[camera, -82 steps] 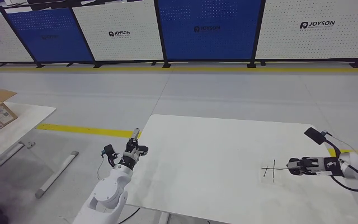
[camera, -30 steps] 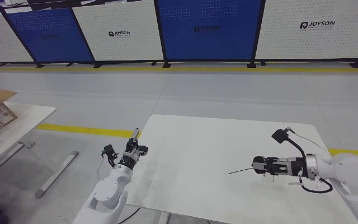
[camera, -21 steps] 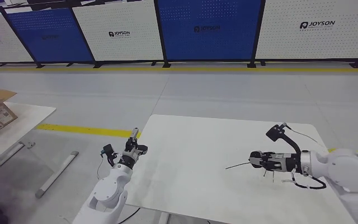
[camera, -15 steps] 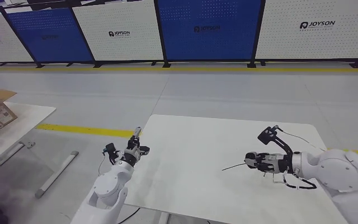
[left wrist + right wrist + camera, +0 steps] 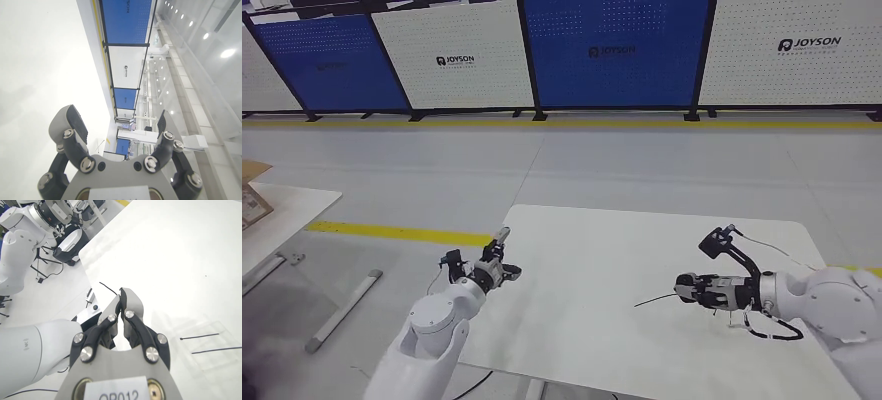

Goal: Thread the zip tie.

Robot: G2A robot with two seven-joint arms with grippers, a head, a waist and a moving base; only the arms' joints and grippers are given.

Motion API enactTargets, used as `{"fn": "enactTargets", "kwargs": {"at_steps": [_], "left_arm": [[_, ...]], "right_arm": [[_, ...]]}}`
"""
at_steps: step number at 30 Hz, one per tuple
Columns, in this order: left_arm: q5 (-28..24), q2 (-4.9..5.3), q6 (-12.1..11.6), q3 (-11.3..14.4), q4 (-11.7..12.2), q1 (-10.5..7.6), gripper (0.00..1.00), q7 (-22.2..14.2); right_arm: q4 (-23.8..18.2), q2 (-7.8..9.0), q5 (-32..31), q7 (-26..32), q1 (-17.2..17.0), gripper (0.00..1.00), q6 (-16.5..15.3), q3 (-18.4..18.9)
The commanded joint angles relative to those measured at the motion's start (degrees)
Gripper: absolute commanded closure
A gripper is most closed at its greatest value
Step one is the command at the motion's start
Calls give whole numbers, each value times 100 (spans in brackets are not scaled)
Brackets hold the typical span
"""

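Observation:
A thin black zip tie (image 5: 654, 298) is clamped in my right gripper (image 5: 683, 290), over the right half of the white table (image 5: 582, 250). Its free tail (image 5: 107, 287) sticks out past the fingertips toward the table's left side. The right gripper (image 5: 121, 294) has its fingers pressed together on the strap. My left gripper (image 5: 504, 250) is at the table's left edge, far from the zip tie. The left gripper (image 5: 121, 123) stands open with nothing between its ribbed pads (image 5: 78, 124).
Two more black zip ties (image 5: 199, 336) (image 5: 216, 349) lie side by side on the table near its right end, beside the right arm. A second table with a cardboard box (image 5: 252, 190) stands on the floor to the far left.
The right gripper has carried the zip tie from the table's right end leftward toward the middle. The left gripper has shifted a little right, over the table's left edge.

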Motion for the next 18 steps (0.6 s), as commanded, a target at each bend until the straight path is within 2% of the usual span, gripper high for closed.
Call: {"fn": "enactTargets", "kwargs": {"at_steps": [1,4,8,10,12,13,14,18], "left_arm": [[21,64,0,50,106,-30,0,-513],[-164,154,0,69,121,-9,0,-897],[-645,348,0,189,-113,110,0,-1300],[-832,460,0,248,-255,167,0,-1362],[-1137,607,0,421,-376,204,0,-1423],[-1276,679,0,517,-393,179,0,-1391],[-1273,753,0,597,-426,104,0,-1213],[-1273,753,0,597,-426,104,0,-1213]], "right_arm": [[-170,-6,-764,-168,24,100,-6,-41],[-493,-24,-893,-208,82,100,-6,-153],[-722,-34,-1228,-49,386,100,-6,-424],[-761,-38,-1313,-62,525,100,-6,-548],[-647,-41,-1310,-176,663,100,-6,-656],[-576,-45,-1220,-237,693,100,-6,-673],[-576,-45,-1220,-237,693,100,-6,-673],[-576,-45,-1220,-237,693,100,-6,-673]]}}
